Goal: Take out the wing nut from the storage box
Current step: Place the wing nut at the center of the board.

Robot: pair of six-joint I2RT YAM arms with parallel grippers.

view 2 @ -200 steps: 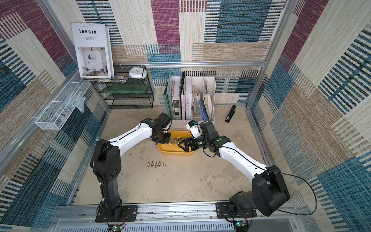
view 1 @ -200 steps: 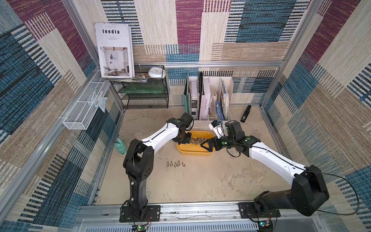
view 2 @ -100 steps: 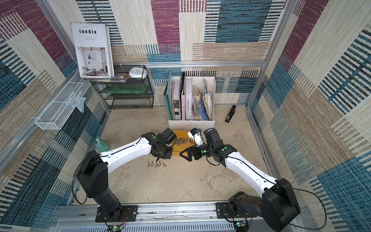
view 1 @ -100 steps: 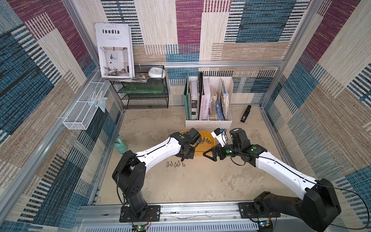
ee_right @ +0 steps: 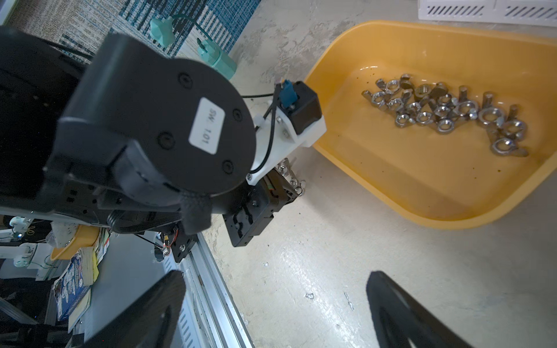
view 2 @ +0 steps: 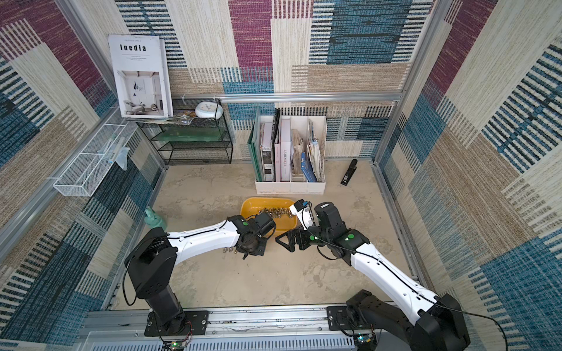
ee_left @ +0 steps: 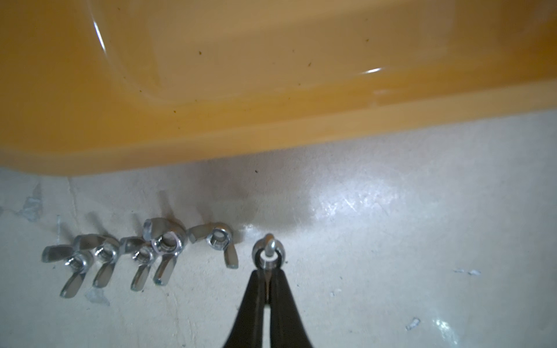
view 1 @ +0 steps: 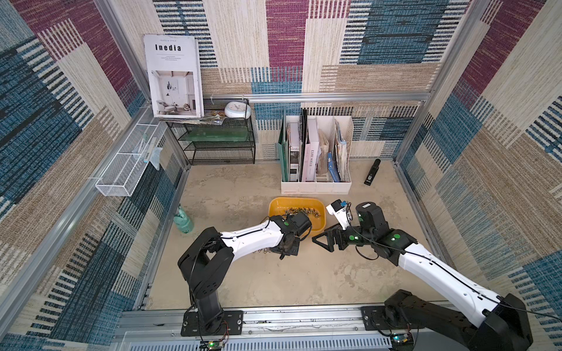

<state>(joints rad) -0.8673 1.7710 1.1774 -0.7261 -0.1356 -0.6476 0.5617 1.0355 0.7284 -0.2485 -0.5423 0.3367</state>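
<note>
The yellow-orange storage box (view 1: 275,206) (view 2: 248,205) sits mid-floor with a pile of wing nuts (view 1: 302,210) (ee_right: 446,116) inside. My left gripper (ee_left: 267,271) (view 1: 286,249) is outside the box, just in front of its near wall (ee_left: 301,129). It is shut on one wing nut (ee_left: 268,254), pinched by a wing low over the floor. Several more wing nuts (ee_left: 141,256) lie in a row beside it. My right gripper (ee_right: 271,301) (view 1: 319,240) stands open over bare floor off the box's front right corner.
A white file holder (view 1: 316,185) with books stands right behind the box. A black stapler (view 1: 371,173) lies at the back right, and a teal spray bottle (view 1: 183,220) stands by the left wall. A black wire shelf (view 1: 222,142) fills the back left corner.
My left gripper has come out of the box toward the front and down to the row of nuts, carrying one wing nut. The right gripper has drawn back from the box's rim.
</note>
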